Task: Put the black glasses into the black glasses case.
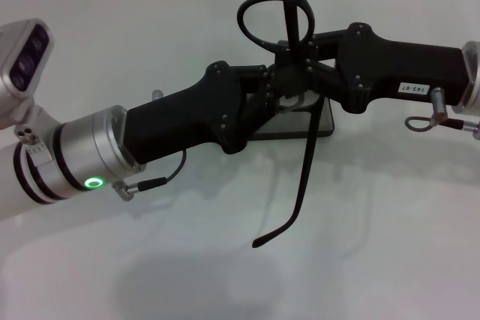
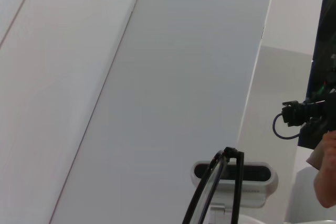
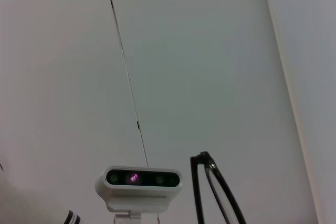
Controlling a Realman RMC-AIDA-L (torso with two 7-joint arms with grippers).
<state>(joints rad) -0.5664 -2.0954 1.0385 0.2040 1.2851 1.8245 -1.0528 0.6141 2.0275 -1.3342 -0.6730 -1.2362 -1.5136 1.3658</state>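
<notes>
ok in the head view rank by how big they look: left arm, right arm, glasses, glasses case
1. left arm, though it is nearest the camera, which inflates it
2. right arm
3. black glasses, long but thin
4. black glasses case, mostly hidden under both grippers, so its true rank is unsure

Both arms reach in to meet mid-surface, toward the far edge. Left hand (image 1: 274, 88) comes from the near left corner, forearm angled up-right, green wrist LED lit. Right hand (image 1: 300, 61) extends from the right edge, roughly level. Hands touching; finger state unreadable.
</notes>
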